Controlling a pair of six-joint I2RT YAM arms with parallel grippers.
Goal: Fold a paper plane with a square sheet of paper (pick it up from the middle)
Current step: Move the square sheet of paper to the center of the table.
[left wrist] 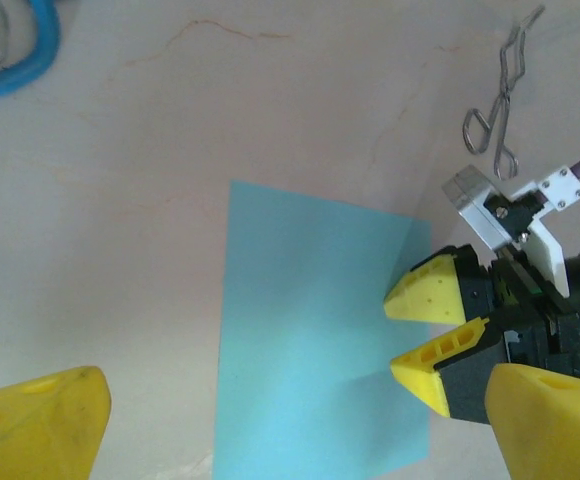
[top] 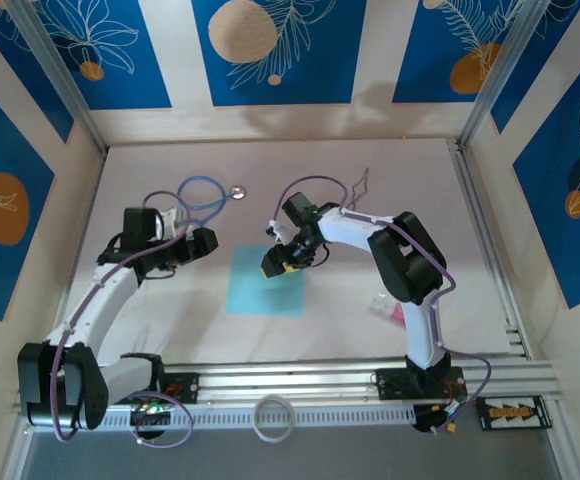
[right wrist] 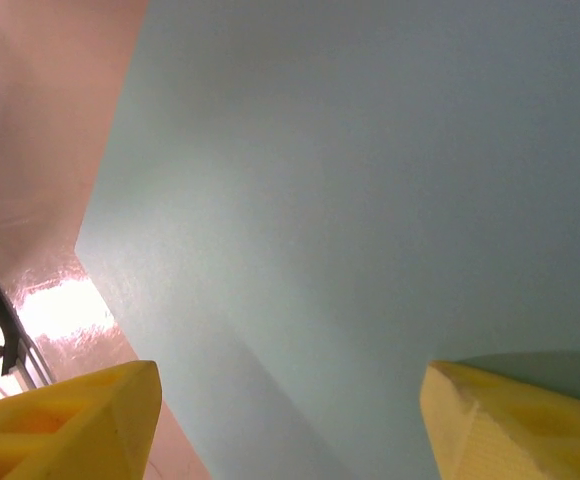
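The square sheet of paper (top: 265, 283) is light turquoise-blue and lies flat and unfolded on the table's middle. No paper plane is in view. My right gripper (top: 273, 263) hovers low over the sheet's far right part, open. In the right wrist view its yellow fingertips (right wrist: 70, 425) straddle the sheet (right wrist: 350, 200) with nothing between them. The left gripper (top: 208, 243) stands open just left of the sheet's far corner. From the left wrist, the sheet (left wrist: 310, 330) sits between its wide-spread jaws, and the right gripper (left wrist: 410, 335) shows at the sheet's right edge.
A blue-tubed stethoscope (top: 205, 195) lies at the back left of the table, its tube (left wrist: 20, 60) close to the left arm. A bent wire clip (top: 360, 185) lies behind the right arm. Pink and clear blocks (top: 390, 310) sit by the right arm's base. A white ring (top: 273, 417) rests on the front rail.
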